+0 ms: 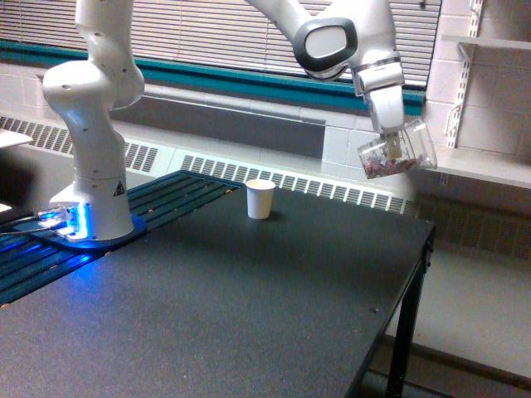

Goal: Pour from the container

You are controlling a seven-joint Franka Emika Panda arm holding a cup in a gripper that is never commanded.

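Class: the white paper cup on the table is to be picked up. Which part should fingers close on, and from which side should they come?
Grip the white paper cup across its side wall, about mid-height, coming in level from the side. It stands upright, open mouth up, tapered, alone on the table, so probably any side is free.
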